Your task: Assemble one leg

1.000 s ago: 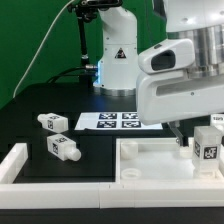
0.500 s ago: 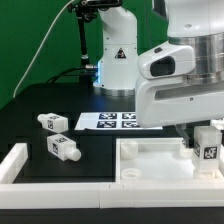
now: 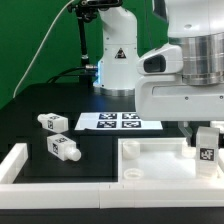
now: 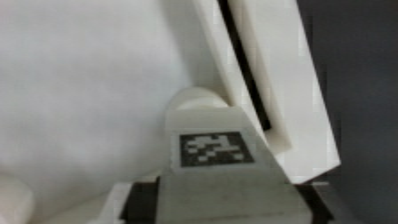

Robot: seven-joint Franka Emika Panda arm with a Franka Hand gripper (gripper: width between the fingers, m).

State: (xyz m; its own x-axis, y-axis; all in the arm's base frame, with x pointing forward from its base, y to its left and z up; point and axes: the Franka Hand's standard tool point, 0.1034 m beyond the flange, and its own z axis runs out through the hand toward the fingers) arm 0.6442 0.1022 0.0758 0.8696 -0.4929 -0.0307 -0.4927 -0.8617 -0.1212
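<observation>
My gripper (image 3: 205,138) is shut on a leg (image 3: 206,150), a stubby white peg with a black-and-white tag. It holds the leg upright at the corner of the large white tray-like panel (image 3: 150,160) on the exterior view's right. In the wrist view the leg (image 4: 217,135) stands between my dark fingers (image 4: 150,203), with the gripper (image 4: 222,208) closed around it. The leg is close against the panel's raised wall (image 4: 267,70). Whether its lower end touches the panel is hidden. Two more legs (image 3: 53,121) (image 3: 62,148) lie on the black table at the left.
The marker board (image 3: 120,121) lies flat behind the panel, in front of the arm's white base (image 3: 115,55). A white L-shaped rail (image 3: 15,165) sits at the front left corner of the table.
The gripper body has turned almost in place, and the gripper has closed on the leg. The leg sits as high as before at the panel's corner. The loose legs have not moved.
</observation>
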